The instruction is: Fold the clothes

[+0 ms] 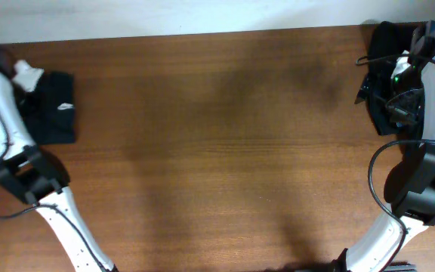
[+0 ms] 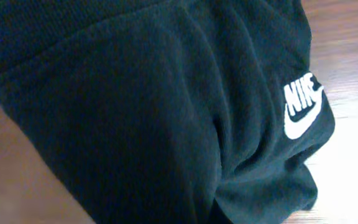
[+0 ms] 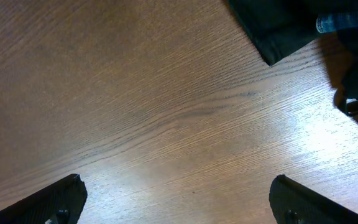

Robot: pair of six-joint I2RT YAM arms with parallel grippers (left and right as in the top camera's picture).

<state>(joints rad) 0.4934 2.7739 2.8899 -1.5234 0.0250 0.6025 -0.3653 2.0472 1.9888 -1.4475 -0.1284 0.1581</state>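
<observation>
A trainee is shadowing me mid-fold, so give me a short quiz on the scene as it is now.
1. True or false: the right gripper is shut on cloth.
2. Seen from overhead, the folded garment with the white logo lies at which part of the table? A) left end B) middle C) right end
3. What lies directly under the right gripper?

Key: 1 false, it is open and empty. 2 A. 3 bare table.

Wooden table (image 1: 217, 151) — black clothes (image 1: 55, 121) atop
</observation>
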